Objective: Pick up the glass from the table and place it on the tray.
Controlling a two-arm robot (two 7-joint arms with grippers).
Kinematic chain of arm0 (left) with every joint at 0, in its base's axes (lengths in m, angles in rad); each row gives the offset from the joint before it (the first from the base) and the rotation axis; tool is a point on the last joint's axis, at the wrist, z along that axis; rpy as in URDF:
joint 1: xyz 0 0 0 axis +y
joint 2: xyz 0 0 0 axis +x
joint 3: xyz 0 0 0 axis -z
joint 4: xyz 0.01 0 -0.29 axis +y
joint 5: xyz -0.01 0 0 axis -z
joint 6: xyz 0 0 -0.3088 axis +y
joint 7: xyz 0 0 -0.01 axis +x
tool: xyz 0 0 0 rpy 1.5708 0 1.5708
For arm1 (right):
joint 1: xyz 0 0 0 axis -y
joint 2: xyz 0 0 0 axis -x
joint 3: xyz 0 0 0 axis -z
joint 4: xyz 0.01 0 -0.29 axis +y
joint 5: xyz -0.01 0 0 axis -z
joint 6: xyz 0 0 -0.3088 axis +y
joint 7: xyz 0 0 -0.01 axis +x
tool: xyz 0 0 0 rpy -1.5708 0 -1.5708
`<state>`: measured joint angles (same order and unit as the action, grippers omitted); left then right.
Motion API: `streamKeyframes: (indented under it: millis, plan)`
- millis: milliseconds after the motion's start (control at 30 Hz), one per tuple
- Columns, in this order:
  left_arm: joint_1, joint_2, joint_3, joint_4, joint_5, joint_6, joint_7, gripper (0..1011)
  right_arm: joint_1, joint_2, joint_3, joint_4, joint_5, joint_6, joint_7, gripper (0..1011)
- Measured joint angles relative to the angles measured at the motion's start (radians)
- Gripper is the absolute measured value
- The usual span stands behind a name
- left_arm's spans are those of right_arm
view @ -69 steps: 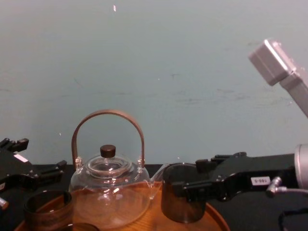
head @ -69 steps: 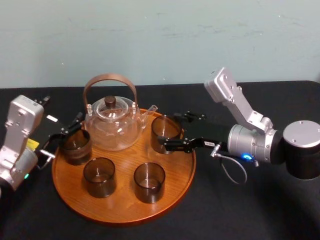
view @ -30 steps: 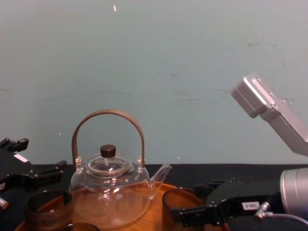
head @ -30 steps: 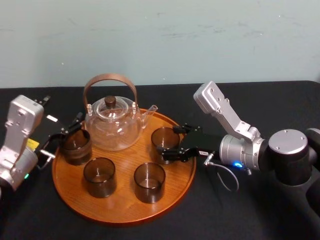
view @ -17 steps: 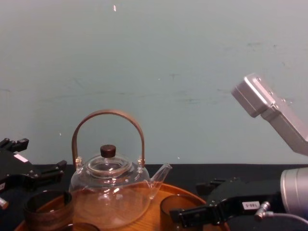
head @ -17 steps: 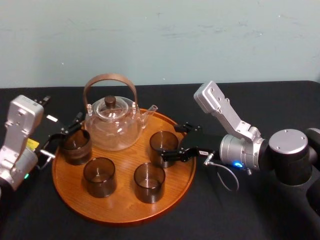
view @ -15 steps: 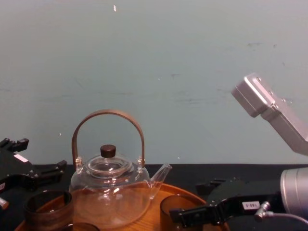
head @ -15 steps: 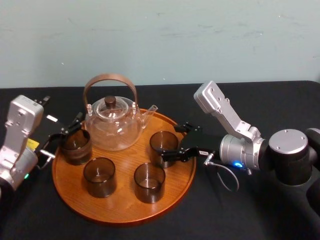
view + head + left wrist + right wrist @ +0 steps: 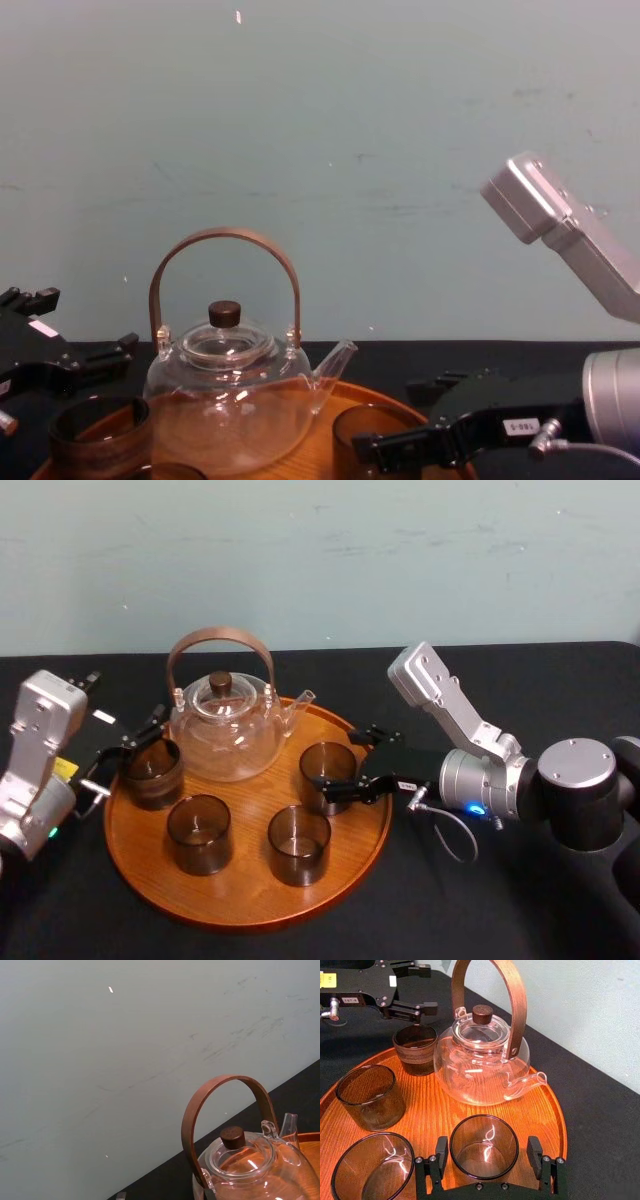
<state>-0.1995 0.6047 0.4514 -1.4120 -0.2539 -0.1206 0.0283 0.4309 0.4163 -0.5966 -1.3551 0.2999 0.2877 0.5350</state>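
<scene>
The left gripper (image 9: pixel 433 986) is seen at the left, low over the flat black cloth-covered table (image 9: pixel 480 900). Its claw is released, with the two fingers spread apart. Just beside it, a short dark smoky tumbler (image 9: pixel 152 772) stands at the left edge of the large round orange-brown wooden tray (image 9: pixel 240 908).

A clear glass teapot with an arched brown handle (image 9: pixel 225 735) is set at the back of the tray, its spout turned to the right. Two more smoky tumblers are placed toward the front of the tray, one at front left (image 9: pixel 198 833) and one at front right (image 9: pixel 298 843).

The task's short straight-sided smoky glass (image 9: pixel 326 765) is found upright on the right part of the tray, just in front of the teapot's spout.

The right gripper (image 9: pixel 487 1147) is held around this glass from the right, low over the tray's rim. Its claw is released. From the right wrist view, the black fingers (image 9: pixel 441 1149) are seen on either side of the glass, with a narrow gap on one side and a wider gap on the other.
</scene>
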Motion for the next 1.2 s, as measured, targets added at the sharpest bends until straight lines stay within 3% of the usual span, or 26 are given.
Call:
streamKeyframes:
  millis: [200,567,1000,1200]
  plan:
    - [0.0,0.0,0.0,0.0,0.0,0.0,0.0,1001,-0.013,0.014,0.012,-0.016,0.018,-0.001,0.015,1002]
    - [0.0,0.0,0.0,0.0,0.0,0.0,0.0,1002,-0.084,0.092,0.056,-0.109,0.065,0.004,0.018,1002]
    - [0.0,0.0,0.0,0.0,0.0,0.0,0.0,1001,-0.223,0.213,0.154,-0.251,0.144,-0.01,-0.018,1002]
    - [0.0,0.0,0.0,0.0,0.0,0.0,0.0,1002,-0.264,0.244,0.191,-0.284,0.172,-0.036,-0.031,1002]
